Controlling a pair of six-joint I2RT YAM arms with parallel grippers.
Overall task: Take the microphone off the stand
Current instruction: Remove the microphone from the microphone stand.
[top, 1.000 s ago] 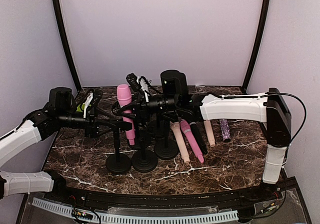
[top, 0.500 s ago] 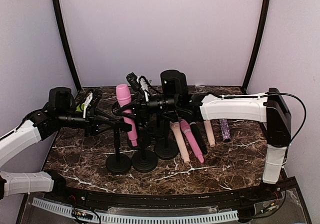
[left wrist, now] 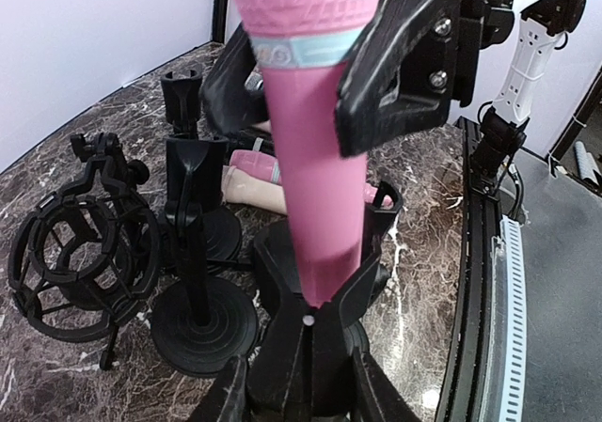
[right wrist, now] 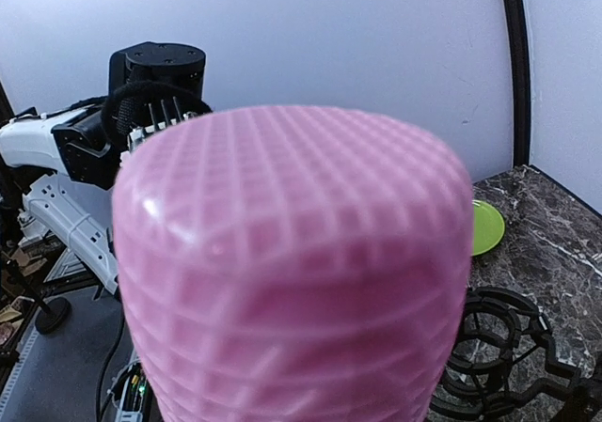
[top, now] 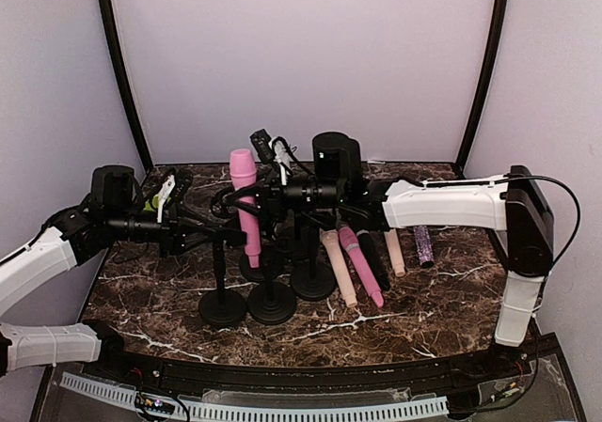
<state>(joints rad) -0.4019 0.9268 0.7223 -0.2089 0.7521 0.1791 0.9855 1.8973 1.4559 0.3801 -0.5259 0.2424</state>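
The pink microphone (top: pixel 245 206) stands upright with its mesh head up. My right gripper (top: pixel 257 198) is shut on its upper handle; its black fingers (left wrist: pixel 404 65) clamp the handle just under the light blue ring. The lower handle of the microphone (left wrist: pixel 320 187) sits at the mouth of the stand's black clip (left wrist: pixel 310 337). My left gripper (top: pixel 218 237) is shut on that clip, atop the black stand (top: pixel 223 307) with the round base. In the right wrist view the pink mesh head (right wrist: pixel 292 272) fills the frame and hides the fingers.
At least three more black round-base stands (top: pixel 273 302) (top: pixel 313 279) crowd around the first. Several loose microphones lie to the right: beige (top: pixel 339 267), pink (top: pixel 362 264), black (top: pixel 373 257), glittery purple (top: pixel 422 244). A black shock mount (left wrist: pixel 80 253) sits left. A green plate (right wrist: pixel 487 226) lies at the back left.
The left gripper has closed on the stand's clip. The right gripper has lifted the pink microphone upward and slightly right, but its handle is still at the clip.
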